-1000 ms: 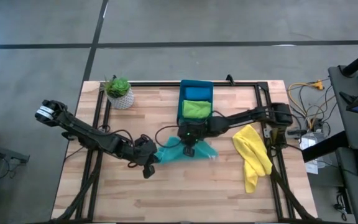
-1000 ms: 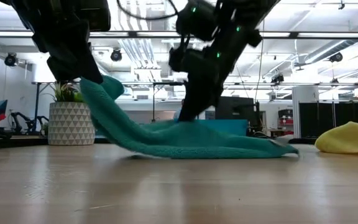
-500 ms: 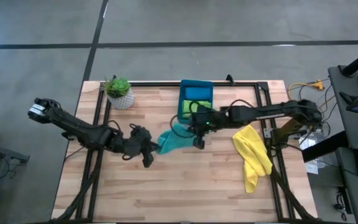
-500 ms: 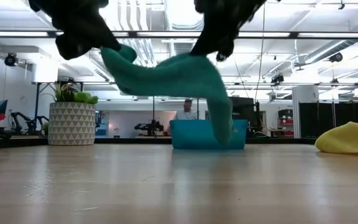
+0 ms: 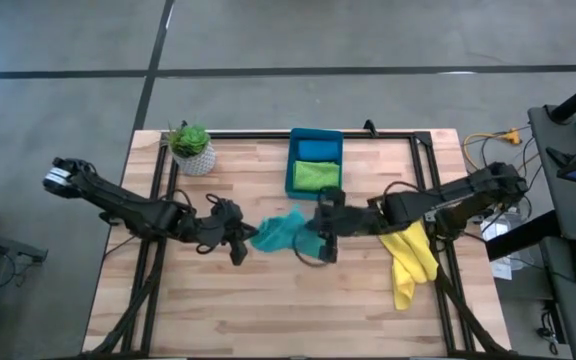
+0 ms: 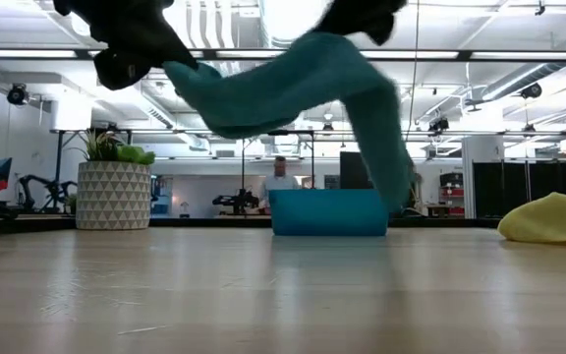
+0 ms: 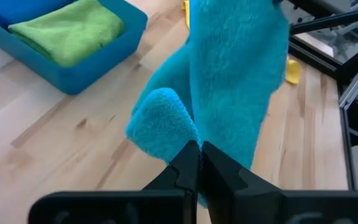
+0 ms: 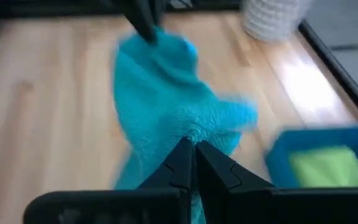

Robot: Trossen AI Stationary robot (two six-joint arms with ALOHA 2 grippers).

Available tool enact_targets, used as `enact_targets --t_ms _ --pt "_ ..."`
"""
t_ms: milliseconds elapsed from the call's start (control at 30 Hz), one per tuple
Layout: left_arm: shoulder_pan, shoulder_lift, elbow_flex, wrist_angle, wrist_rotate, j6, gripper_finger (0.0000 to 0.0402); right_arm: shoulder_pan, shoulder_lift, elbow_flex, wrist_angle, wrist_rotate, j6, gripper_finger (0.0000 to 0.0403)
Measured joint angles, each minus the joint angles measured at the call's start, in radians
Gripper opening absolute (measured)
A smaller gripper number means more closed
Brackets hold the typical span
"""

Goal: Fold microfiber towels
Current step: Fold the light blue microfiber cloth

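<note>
Gripping the teal towel (image 5: 283,231), both clenched pincers' tips are buried in cloth

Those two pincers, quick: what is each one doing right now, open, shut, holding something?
Left pincer: shut on the teal towel, lifted off the table.
Right pincer: shut on the same teal towel.

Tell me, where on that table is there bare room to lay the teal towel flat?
The whole near strip of wood in front of both arms is bare, and so is the patch between the plant and the bin. The middle is crowded: both grippers hold the teal towel up there, and the yellow towel takes the right side.
</note>
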Motion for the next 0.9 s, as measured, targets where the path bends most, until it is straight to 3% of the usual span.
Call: enact_targets --t_ms 167,267,333,400,500,600,900 --pt "0.005 0.030 0.000 0.024 0.004 0.001 0.0000 0.001 0.006 -0.009 0.044 0.028 0.102 0.0008" --pt "0.005 0.048 -0.001 0.055 0.021 0.000 0.0000 0.018 0.015 0.013 -0.053 0.177 0.062 0.0008" --pt "0.005 0.060 -0.001 0.078 0.033 0.001 0.0000 0.021 0.027 0.013 -0.114 0.182 0.074 0.0008" --pt "0.005 0.074 -0.001 0.096 0.041 0.001 0.0000 0.024 0.037 -0.006 -0.097 0.068 0.044 0.0008" --pt "0.005 0.100 -0.002 0.130 0.055 0.001 0.0000 0.024 0.063 -0.051 0.008 -0.202 -0.061 0.0008" --pt "0.005 0.128 -0.002 0.161 0.076 0.002 0.0000 0.024 0.134 -0.125 0.111 -0.405 -0.055 0.0008" --pt "0.005 0.222 -0.005 0.222 0.189 0.000 0.0000 0.024 0.387 -0.208 0.185 -0.422 0.218 0.0008"
